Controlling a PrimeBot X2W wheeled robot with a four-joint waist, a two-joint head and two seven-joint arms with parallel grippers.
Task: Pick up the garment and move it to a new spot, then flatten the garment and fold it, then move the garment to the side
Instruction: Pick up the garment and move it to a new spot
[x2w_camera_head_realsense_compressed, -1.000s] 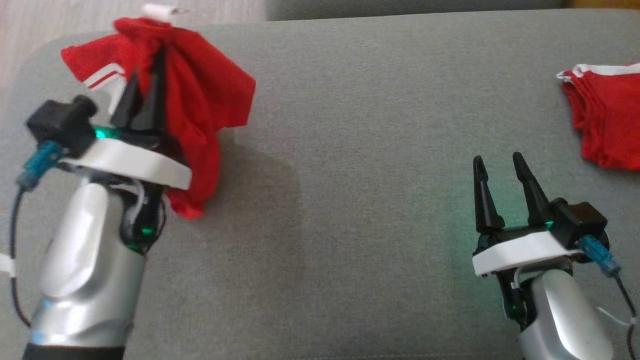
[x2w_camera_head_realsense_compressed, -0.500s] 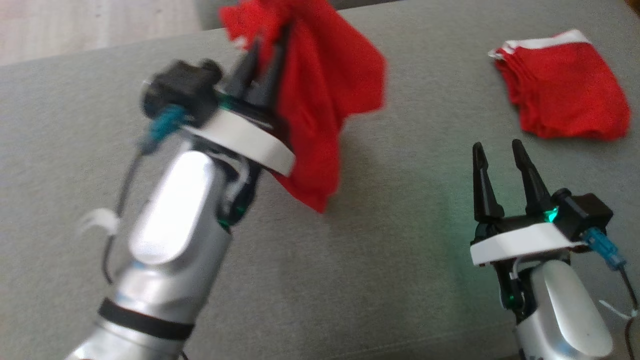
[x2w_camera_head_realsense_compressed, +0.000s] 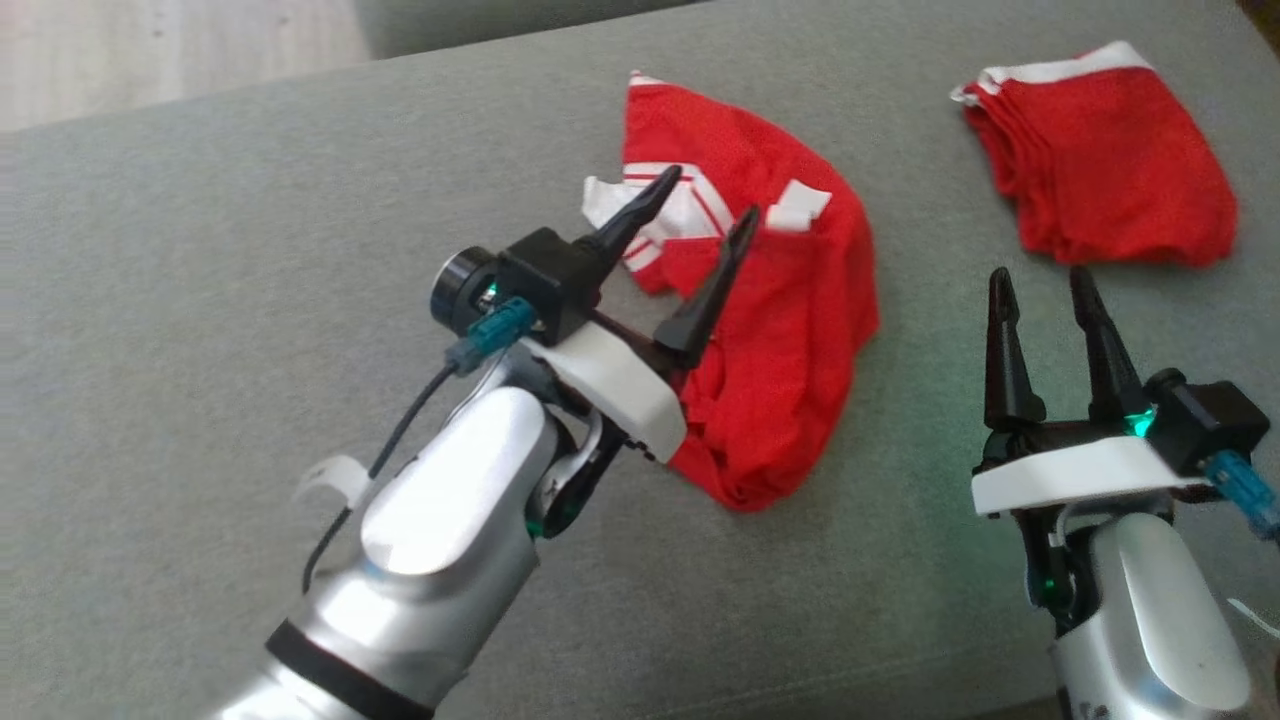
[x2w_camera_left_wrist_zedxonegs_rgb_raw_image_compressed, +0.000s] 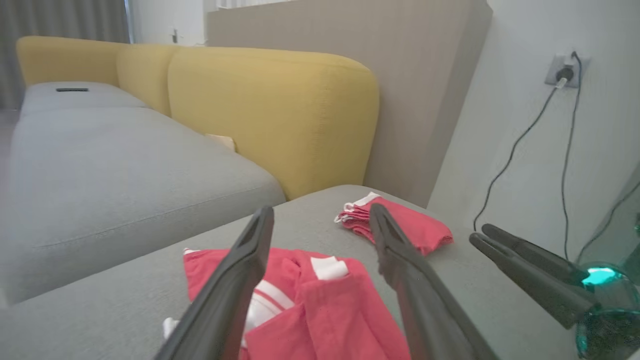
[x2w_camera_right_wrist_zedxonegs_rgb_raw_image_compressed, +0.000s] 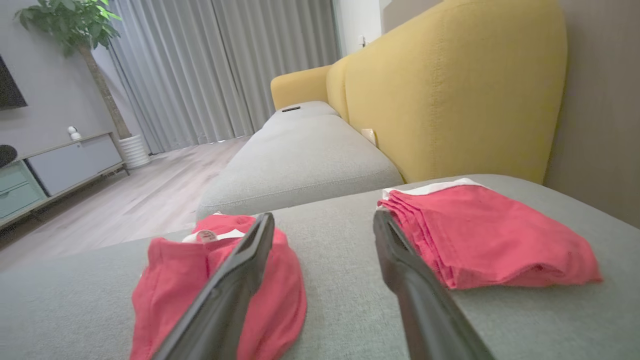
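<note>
Left gripper (x2w_camera_head_realsense_compressed: 709, 195) is hanging w/ its two fingers spread wide and nothing btwn them. The tips are reaching over the far-left part of the red garment (x2w_camera_head_realsense_compressed: 800, 330); can't tell if they are brushing the cloth. Garment is lying loose & crumpled roughly mid-way across the grey cushion (x2w_camera_head_realsense_compressed: 250, 250). Its white striped trim (x2w_camera_head_realsense_compressed: 608, 203) is showing at the far end by the left fingertips, and a bunched lump is sitting at the near end. Its long axis is running far-to-near in the head view, leaning slightly, so it is lying just ahead of the left gripper & along its right side.

Right gripper (x2w_camera_head_realsense_compressed: 1040, 275) is likewise standing w/ fingers apart & empty. It is sitting off to the garment's right w/ bare cushion btwn them, fingers pointing away from the robot, not at the cloth. Beyond it, a folded red pile (x2w_camera_head_realsense_compressed: 1110, 170) is resting well apart from the crumpled piece.

Judgement: the move-to-a-new-spot part is looking done, so flattening is prob. the step in hand. Left arm is clearly the nearer one, sitting over the trim end. Right arm is needing a swing leftward to reach the garment's right edge. Since the piece is lying lengthwise away from the robot, spreading it is prob. calling for one gripper per side, pulling apart across that axis.
</note>
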